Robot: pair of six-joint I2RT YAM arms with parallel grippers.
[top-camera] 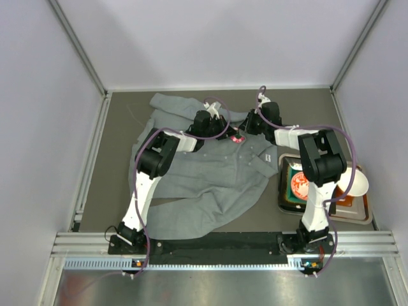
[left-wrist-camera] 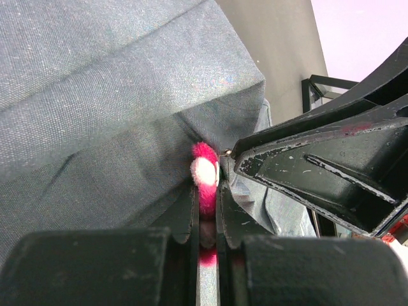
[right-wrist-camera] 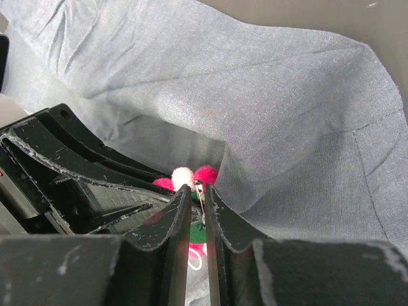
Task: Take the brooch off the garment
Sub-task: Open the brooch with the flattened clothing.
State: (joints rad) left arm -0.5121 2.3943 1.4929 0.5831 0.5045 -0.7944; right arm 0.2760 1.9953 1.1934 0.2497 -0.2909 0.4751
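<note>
The grey garment (top-camera: 210,175) lies rumpled across the table. The pink brooch (top-camera: 238,138) sits near its collar, between my two grippers. In the left wrist view my left gripper (left-wrist-camera: 205,191) is shut on the brooch's fluffy pink petals (left-wrist-camera: 205,172), with grey cloth (left-wrist-camera: 115,95) bunched above it. In the right wrist view my right gripper (right-wrist-camera: 197,191) is closed to a narrow gap round the brooch's metal pin, with the pink and white flower (right-wrist-camera: 191,176) just beyond its tips. In the top view the left gripper (top-camera: 227,132) and the right gripper (top-camera: 248,130) meet tip to tip at the brooch.
A tray (top-camera: 366,215) stands at the right edge of the table, holding a white bowl (top-camera: 357,182) and a packet with a red round label (top-camera: 298,183). Grey walls close in the left, back and right sides.
</note>
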